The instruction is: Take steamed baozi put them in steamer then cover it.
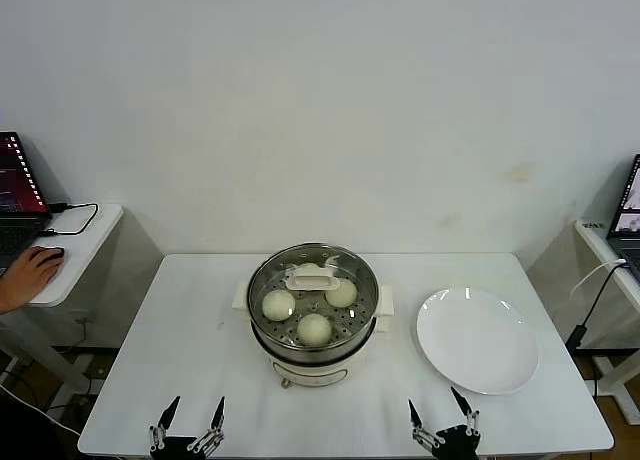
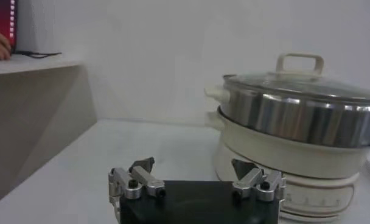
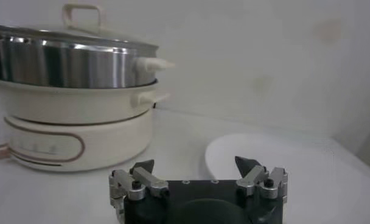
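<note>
The steamer [image 1: 300, 348] stands mid-table, a shiny steel pot on a cream base, and its glass lid [image 1: 311, 276] with a white handle sits on top. Through the lid I see three cream-white steamed baozi [image 1: 278, 304] [image 1: 341, 293] [image 1: 314, 328] on the perforated tray. My left gripper [image 1: 193, 412] hangs open and empty at the table's front edge, left of the steamer. My right gripper [image 1: 436, 404] is open and empty at the front right. In the left wrist view the covered steamer [image 2: 294, 115] rises beyond the left gripper [image 2: 194, 164]; the right wrist view shows the steamer [image 3: 63, 67] past the right gripper [image 3: 195, 163].
An empty white plate [image 1: 478, 340] lies right of the steamer, also seen as the plate [image 3: 282, 158] just ahead of my right gripper. Side tables with laptops flank the white table [image 1: 190, 330]; a person's hand [image 1: 28, 275] rests on a mouse at the left.
</note>
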Tool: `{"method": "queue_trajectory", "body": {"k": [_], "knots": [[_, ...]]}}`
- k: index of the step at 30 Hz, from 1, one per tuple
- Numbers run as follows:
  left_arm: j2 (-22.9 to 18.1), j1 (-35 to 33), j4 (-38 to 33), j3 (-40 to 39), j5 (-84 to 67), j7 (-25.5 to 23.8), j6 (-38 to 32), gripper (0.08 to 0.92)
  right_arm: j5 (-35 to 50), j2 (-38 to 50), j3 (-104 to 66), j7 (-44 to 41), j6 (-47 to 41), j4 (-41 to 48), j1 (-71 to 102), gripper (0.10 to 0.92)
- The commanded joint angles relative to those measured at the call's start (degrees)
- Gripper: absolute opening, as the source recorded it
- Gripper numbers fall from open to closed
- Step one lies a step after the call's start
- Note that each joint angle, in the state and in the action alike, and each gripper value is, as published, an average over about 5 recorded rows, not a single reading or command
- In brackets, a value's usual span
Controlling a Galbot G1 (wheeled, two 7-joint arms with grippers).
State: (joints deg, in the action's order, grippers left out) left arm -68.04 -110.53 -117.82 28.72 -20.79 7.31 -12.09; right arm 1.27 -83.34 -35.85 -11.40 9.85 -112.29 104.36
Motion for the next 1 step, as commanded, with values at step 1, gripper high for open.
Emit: {"method": "queue_trajectory", "body": {"k": [1], "knots": [[0.13, -1.47, 0.05, 0.24, -0.62, -0.79, -0.46, 0.823, 0.74, 0.64, 1.30, 0.05, -1.26, -1.64, 1.73, 0.823]]}}
